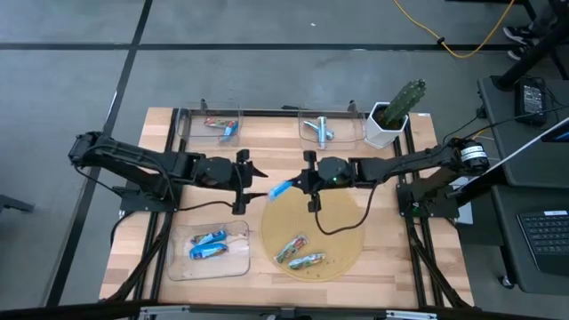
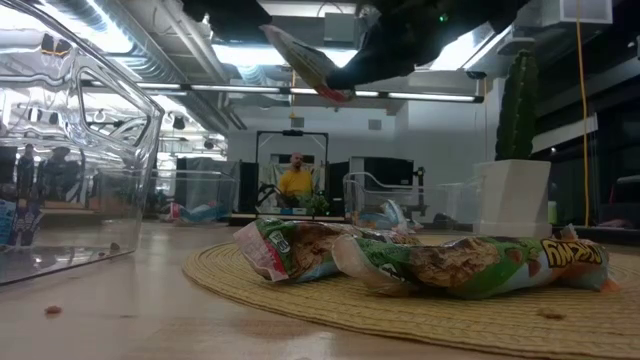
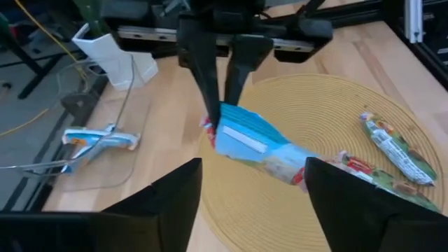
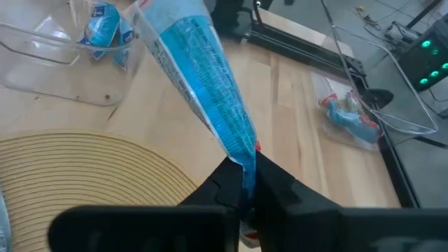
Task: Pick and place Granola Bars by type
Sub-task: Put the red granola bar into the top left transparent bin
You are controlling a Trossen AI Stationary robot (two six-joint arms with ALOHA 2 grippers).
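Note:
A bright blue granola bar hangs in the air over the far-left rim of the round woven mat, shut in my right gripper. In the left wrist view the bar lies between the spread fingers of my open left gripper, which faces it from the table's left and does not visibly touch it. Two green multicoloured bars lie flat on the mat. Two more blue bars rest in the near-left clear tray. My right gripper pinches the blue bar by its flat crimped end between the two fingers, coming slanted down from the table's right. The bar reaches out past the fingertips toward the left gripper. It is lifted clear of the mat and tilted.
Clear trays stand along the far edge, one holding mixed bars and one holding silver bars. A cactus in a white pot stands at the far right. Bare wood shows to the right of the mat. A person shows far off in the room.

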